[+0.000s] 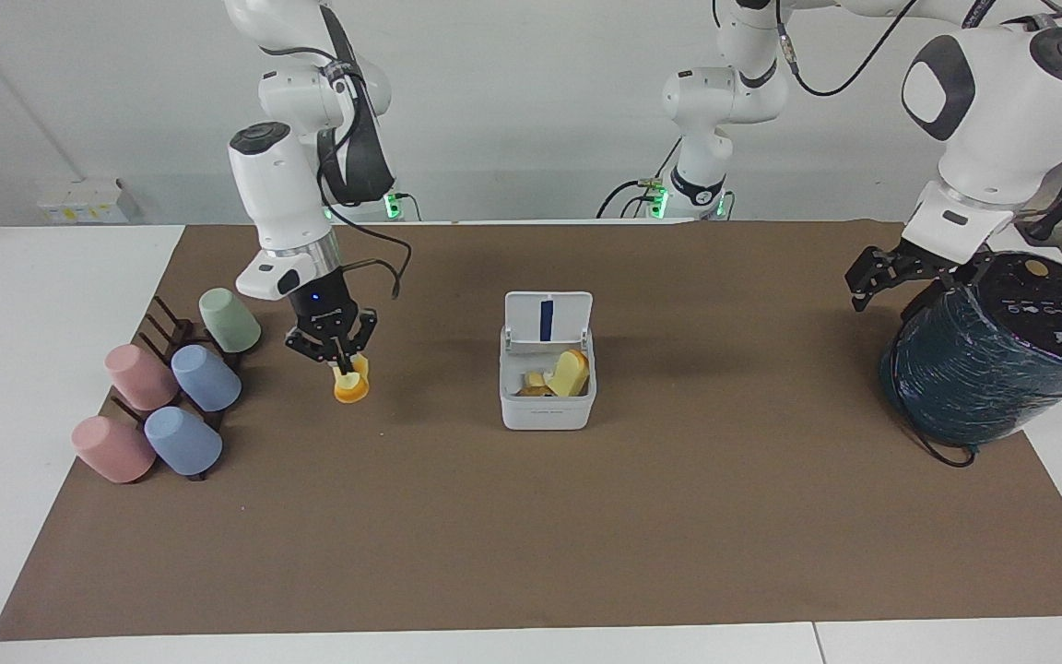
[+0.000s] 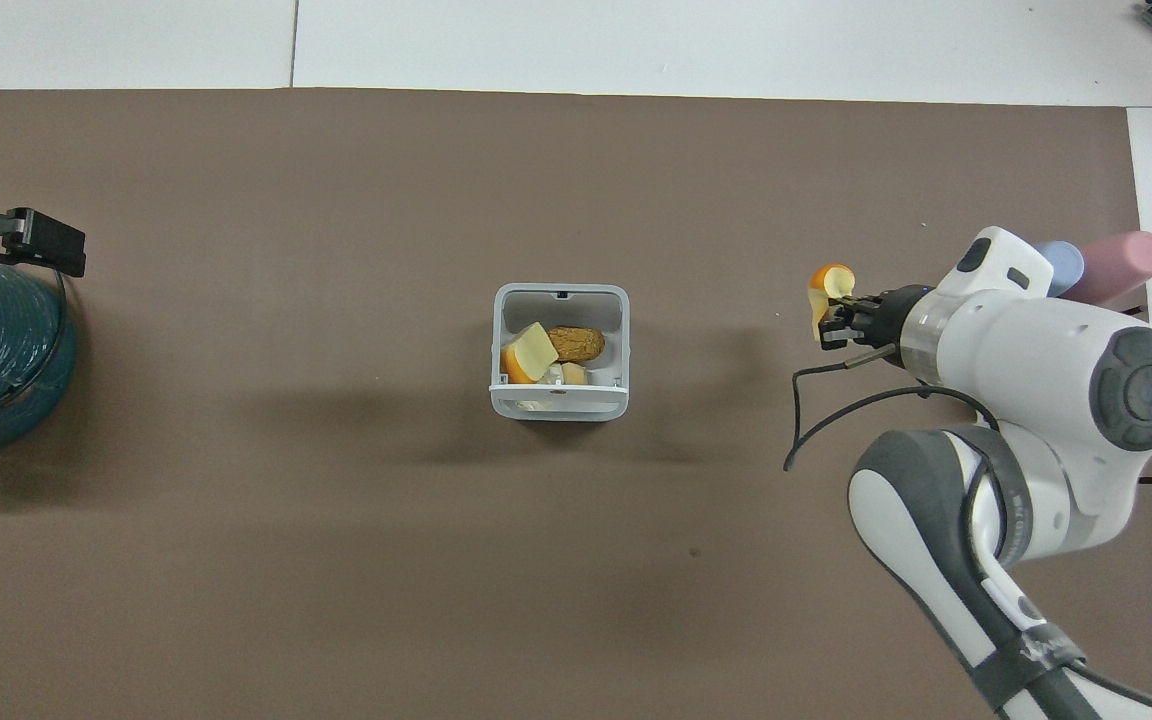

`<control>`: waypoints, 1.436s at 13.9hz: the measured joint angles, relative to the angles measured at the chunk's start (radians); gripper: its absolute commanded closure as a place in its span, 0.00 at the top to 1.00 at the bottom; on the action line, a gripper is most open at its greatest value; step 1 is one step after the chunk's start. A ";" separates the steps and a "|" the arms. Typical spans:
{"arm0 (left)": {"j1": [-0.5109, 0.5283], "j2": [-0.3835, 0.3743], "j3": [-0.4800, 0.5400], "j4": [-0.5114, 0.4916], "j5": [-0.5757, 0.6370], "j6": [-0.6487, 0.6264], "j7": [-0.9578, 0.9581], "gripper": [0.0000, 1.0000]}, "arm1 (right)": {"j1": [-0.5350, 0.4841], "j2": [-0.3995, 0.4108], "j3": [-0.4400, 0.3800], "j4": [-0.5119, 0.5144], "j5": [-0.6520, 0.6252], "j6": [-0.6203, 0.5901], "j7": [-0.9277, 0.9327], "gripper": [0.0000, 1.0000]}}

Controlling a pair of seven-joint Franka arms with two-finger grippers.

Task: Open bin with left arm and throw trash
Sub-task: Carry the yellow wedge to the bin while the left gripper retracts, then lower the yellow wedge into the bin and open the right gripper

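The white bin (image 1: 547,410) stands mid-table with its lid (image 1: 547,318) raised upright, blue strip showing. It also shows in the overhead view (image 2: 559,408). In it lie a pale yellow block (image 2: 534,348) and a brown oval piece (image 2: 576,343). My right gripper (image 1: 343,367) is shut on a yellow block with an orange layer (image 1: 349,384). It holds the block well above the mat, between the cups and the bin, as the overhead view shows (image 2: 824,290). My left gripper (image 1: 895,281) is open and empty beside the teal cylinder.
A big dark teal wrapped cylinder (image 1: 992,350) stands at the left arm's end. Several pastel cups (image 1: 206,377) lie on a dark rack (image 1: 167,323) at the right arm's end. Brown mat (image 1: 531,535) covers the table.
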 measured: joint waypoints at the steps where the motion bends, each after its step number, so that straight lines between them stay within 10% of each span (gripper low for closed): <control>1: -0.002 -0.002 -0.008 -0.002 0.000 0.005 0.000 1.00 | 0.021 0.014 0.001 0.024 0.000 -0.005 0.084 0.00; 9: -0.040 -0.022 -0.037 -0.056 0.000 0.061 -0.003 1.00 | 0.221 0.171 0.004 0.229 0.000 -0.062 0.703 0.00; 18: -0.045 -0.025 -0.039 -0.055 -0.056 0.077 -0.005 1.00 | 0.350 0.306 0.003 0.378 0.000 -0.128 1.002 0.00; 19: -0.045 -0.025 -0.039 -0.056 -0.056 0.077 -0.005 1.00 | 0.357 0.306 0.003 0.381 0.000 -0.145 1.009 0.19; 20: -0.045 -0.025 -0.039 -0.057 -0.056 0.078 -0.005 1.00 | 0.361 0.306 0.003 0.382 0.000 -0.151 1.011 0.88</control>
